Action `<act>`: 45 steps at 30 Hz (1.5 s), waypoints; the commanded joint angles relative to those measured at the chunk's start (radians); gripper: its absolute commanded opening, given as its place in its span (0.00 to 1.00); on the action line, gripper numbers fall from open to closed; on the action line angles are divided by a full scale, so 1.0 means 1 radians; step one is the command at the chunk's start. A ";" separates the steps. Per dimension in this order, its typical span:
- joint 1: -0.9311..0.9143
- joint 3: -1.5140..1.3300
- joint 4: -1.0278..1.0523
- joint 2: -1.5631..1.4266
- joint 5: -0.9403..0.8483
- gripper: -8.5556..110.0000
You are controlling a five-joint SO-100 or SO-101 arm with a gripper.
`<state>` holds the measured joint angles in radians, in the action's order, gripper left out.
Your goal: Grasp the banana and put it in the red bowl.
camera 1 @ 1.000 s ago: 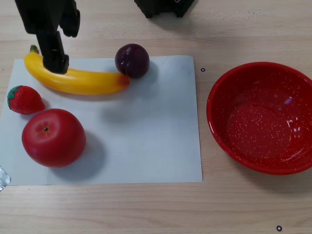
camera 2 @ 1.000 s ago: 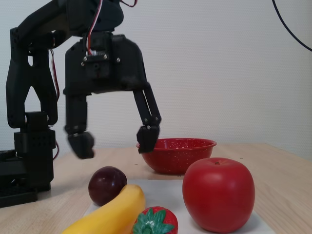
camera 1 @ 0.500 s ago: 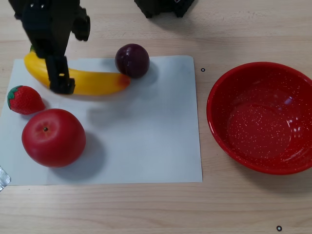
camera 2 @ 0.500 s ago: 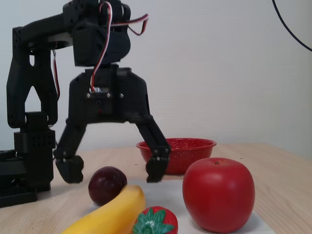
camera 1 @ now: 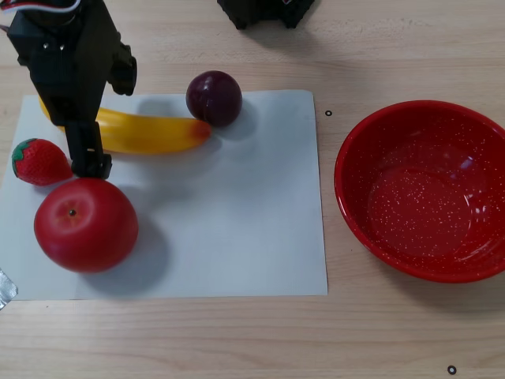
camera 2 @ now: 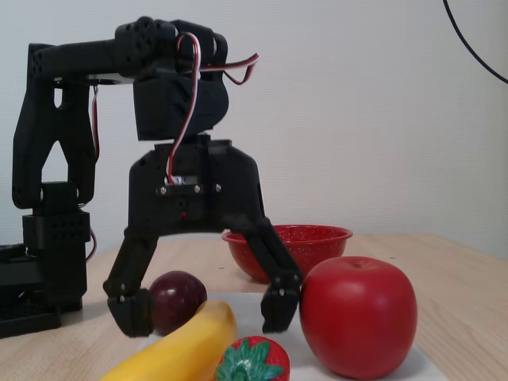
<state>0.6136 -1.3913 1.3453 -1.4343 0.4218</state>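
The long, curved, glossy yellow plastic banana (camera 1: pixel 146 134) still lies on the white sheet, well apart from the wide speckled red bowl (camera 1: pixel 359 213). In the last second I have dropped my open fingers (camera 2: pixel 205 311) to straddle it. One fingertip (camera 1: pixel 91 164) now sits just beside the red apple (camera 1: pixel 85 225), so I judge closing is next.
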 commanded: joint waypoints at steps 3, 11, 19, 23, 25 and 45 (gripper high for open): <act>0.011 0.021 -0.032 -0.028 -0.002 0.58; 0.000 0.021 -0.041 0.002 -0.031 0.44; -0.005 0.009 -0.060 0.003 -0.067 0.16; 0.000 0.009 -0.037 -0.006 -0.077 0.07; 0.003 0.018 -0.009 -0.015 -0.077 0.07; 0.031 0.463 0.472 -0.138 -0.049 0.07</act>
<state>0.6259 -1.0569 1.7978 -1.3744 0.3590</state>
